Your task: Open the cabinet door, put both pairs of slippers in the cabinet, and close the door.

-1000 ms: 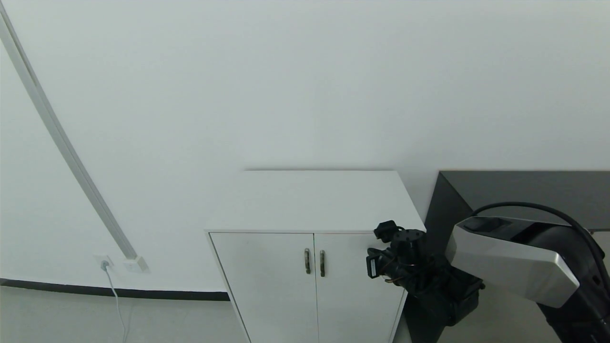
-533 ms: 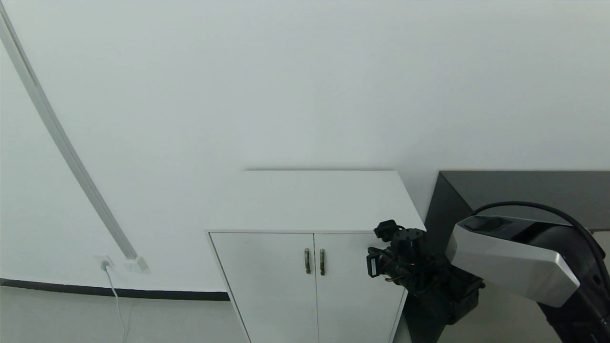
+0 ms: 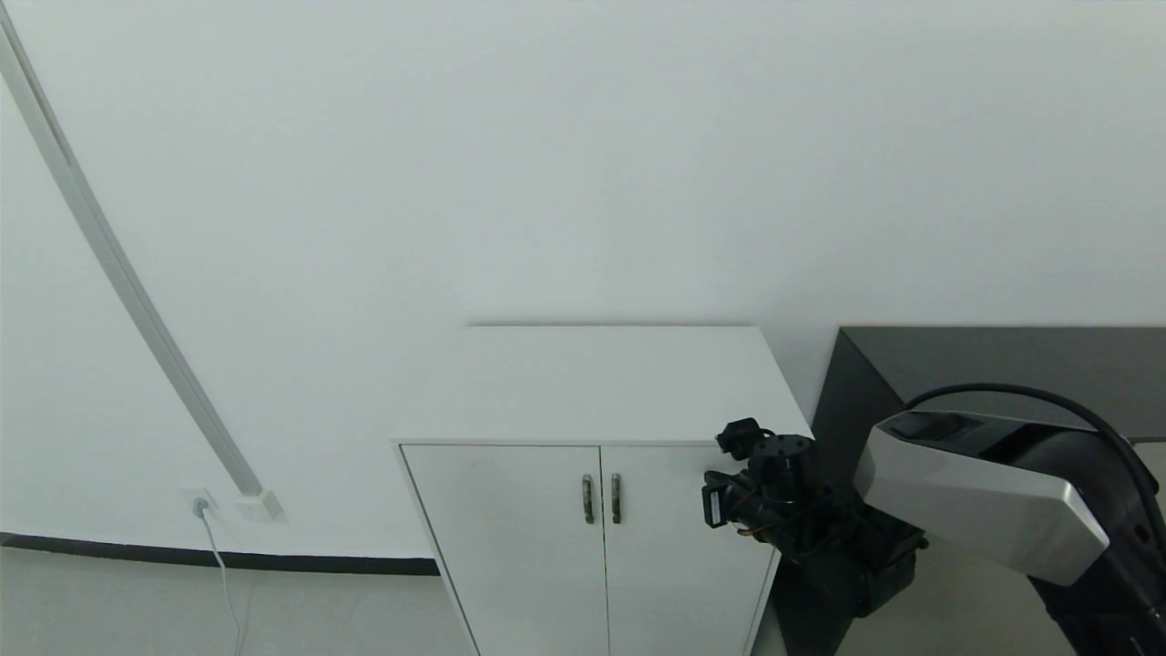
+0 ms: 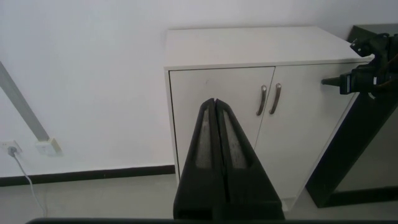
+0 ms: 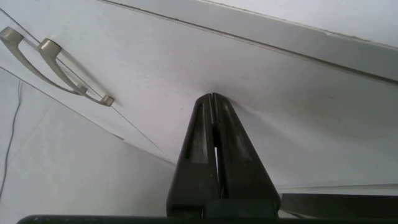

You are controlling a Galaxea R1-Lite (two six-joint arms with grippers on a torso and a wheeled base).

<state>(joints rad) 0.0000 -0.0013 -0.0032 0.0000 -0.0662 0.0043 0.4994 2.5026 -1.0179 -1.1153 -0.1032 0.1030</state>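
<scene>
Right gripper (image 3: 713, 507) clenched, by right door (image 3: 656, 583) of white two-door cabinet (image 3: 583, 387). Door prob. light, stiff, hinged: grab slim metal handle (image 3: 616, 499). Left gripper (image 4: 214, 101) clenched.

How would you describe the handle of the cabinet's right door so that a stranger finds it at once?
Against the white wall stands a white cabinet with two closed doors. At their meeting edge, the right door's handle is a vertical metal bar. Unlike the left door's handle beside it, it lies nearer the right gripper.
</scene>
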